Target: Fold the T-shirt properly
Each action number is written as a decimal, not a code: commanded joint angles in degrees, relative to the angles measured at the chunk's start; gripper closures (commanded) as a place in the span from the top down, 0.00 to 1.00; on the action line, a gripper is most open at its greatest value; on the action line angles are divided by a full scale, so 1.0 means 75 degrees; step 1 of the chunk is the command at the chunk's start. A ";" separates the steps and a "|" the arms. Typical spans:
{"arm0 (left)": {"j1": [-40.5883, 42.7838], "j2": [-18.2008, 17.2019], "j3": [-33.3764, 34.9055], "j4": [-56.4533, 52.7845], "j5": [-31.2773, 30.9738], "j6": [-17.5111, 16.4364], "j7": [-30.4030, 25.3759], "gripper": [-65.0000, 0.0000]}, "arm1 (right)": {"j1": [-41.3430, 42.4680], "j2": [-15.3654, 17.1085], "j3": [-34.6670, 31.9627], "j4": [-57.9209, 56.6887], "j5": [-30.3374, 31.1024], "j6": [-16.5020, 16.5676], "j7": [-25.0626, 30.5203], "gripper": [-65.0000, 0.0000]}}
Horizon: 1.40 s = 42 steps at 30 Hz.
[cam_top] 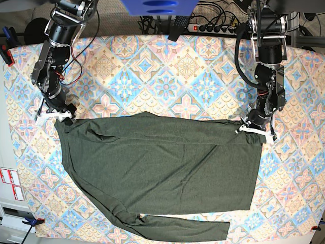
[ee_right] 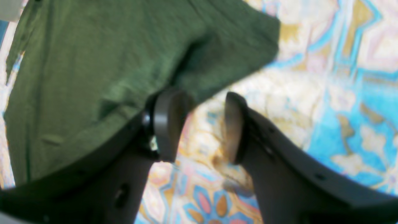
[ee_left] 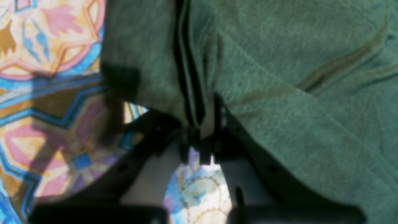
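The dark olive-green T-shirt lies spread flat on the patterned tablecloth, its top edge folded over and one long sleeve stretched along the front edge. My left gripper sits at the shirt's upper right corner. In the left wrist view it is shut on a bunched fold of the shirt. My right gripper is at the shirt's upper left corner. In the right wrist view it is open, with only tablecloth between its fingers. The shirt's corner lies against the left finger.
The colourful tiled tablecloth covers the table. A power strip and cables lie along the back edge. A blue object hangs at the top centre. Clamps sit at the table's left edge.
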 commanded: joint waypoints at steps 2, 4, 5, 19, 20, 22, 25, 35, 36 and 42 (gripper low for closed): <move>-0.0031 -0.0054 0.0002 0.0042 -0.0044 -0.0010 0.0173 0.00 | 0.0342 0.0091 0.0059 -0.0162 0.0086 0.0079 0.0120 0.37; -0.0008 -0.0065 0.0002 0.0042 -0.0044 -0.0010 0.0173 0.00 | 0.0436 0.0091 0.0340 -0.0432 0.0086 0.0079 0.0108 0.37; -0.0008 -0.0065 0.0002 0.0042 -0.0044 -0.0010 0.0173 0.00 | 0.0436 0.0091 0.0516 -0.0573 0.0086 0.0079 0.0108 0.37; 0.0004 -0.0054 0.0002 0.0042 -0.0044 -0.0010 0.0173 0.00 | 0.1339 0.0091 0.0797 -0.1698 0.0086 0.0079 0.0096 0.42; 0.0004 -0.0054 0.0002 0.0042 -0.0044 -0.0010 0.0173 0.00 | 0.1339 0.0091 0.0797 -0.1827 0.0086 0.0079 0.0108 0.42; 0.0004 -0.0054 0.0002 0.0042 -0.0044 -0.0010 0.0173 0.00 | 0.1350 0.0091 0.0785 -0.2085 0.0086 0.0079 0.0108 0.42; 0.0004 -0.0054 0.0002 0.0042 -0.0044 -0.0010 0.0185 0.00 | 0.1491 0.0091 0.0785 -0.2167 0.0086 0.0079 0.0096 0.37; 0.0672 -0.0288 0.0002 0.1062 -0.0044 -0.0010 0.0185 0.00 | 0.1280 0.0091 0.0985 -0.1780 0.0086 0.0079 0.0096 0.00; 0.0754 -0.0370 0.0002 0.1191 -0.0044 -0.0010 0.0185 0.00 | 0.1163 0.0091 0.1090 -0.1639 0.0086 0.0079 0.0096 0.00; 0.1270 -0.0616 0.0002 0.1835 -0.0044 -0.0010 0.0232 0.00 | 0.0518 0.0091 0.1254 -0.0702 0.0098 0.0090 -0.0244 0.00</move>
